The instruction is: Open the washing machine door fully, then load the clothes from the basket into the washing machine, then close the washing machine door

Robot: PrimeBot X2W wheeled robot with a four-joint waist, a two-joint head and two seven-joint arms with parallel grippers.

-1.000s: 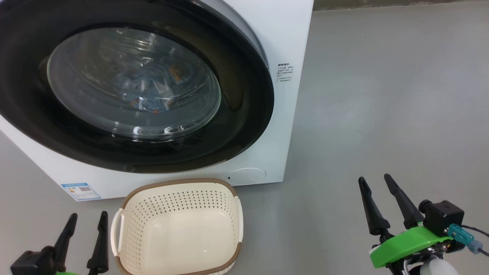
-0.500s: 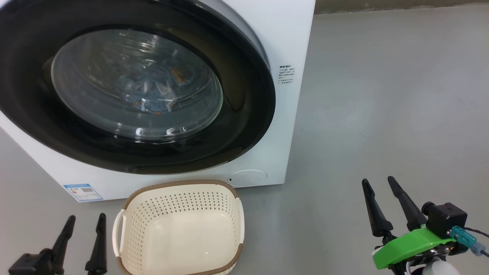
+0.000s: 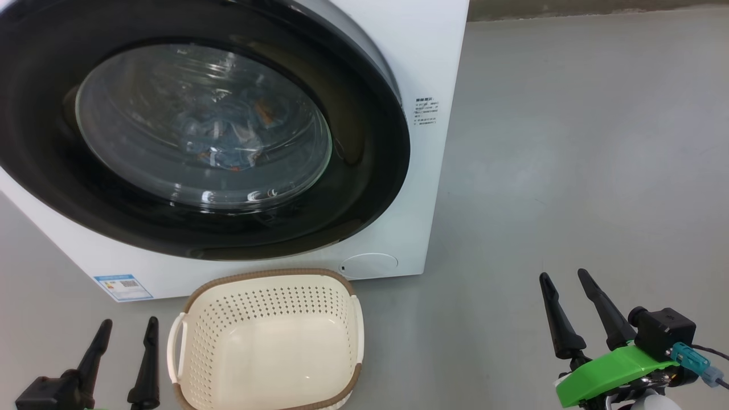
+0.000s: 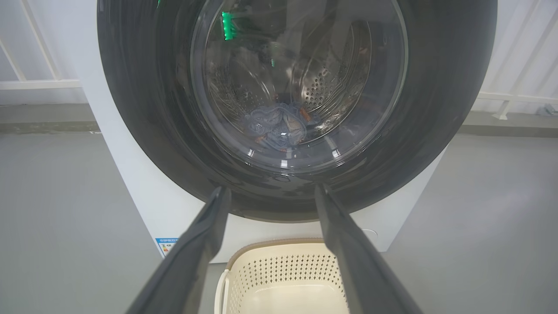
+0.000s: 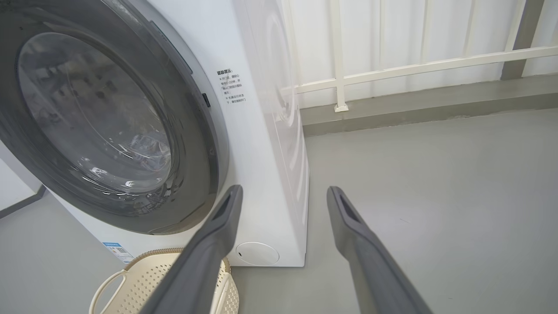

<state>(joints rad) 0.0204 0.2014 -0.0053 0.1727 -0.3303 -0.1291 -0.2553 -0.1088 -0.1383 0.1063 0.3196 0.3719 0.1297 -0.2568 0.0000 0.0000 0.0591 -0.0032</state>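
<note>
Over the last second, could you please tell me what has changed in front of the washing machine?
The right gripper drew slightly down the head view, toward the robot, open and empty; the faint shift of the whole picture is the camera's. Unchanged: the washing machine door shut, the clothes behind its glass, the basket empty, the left gripper open.

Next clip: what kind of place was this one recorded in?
Probably a bare laundry or test area, not a furnished home room: a white washing machine stands alone on a plain grey floor, a small laundry basket before it, and white railings against pale wall panels behind.
</note>
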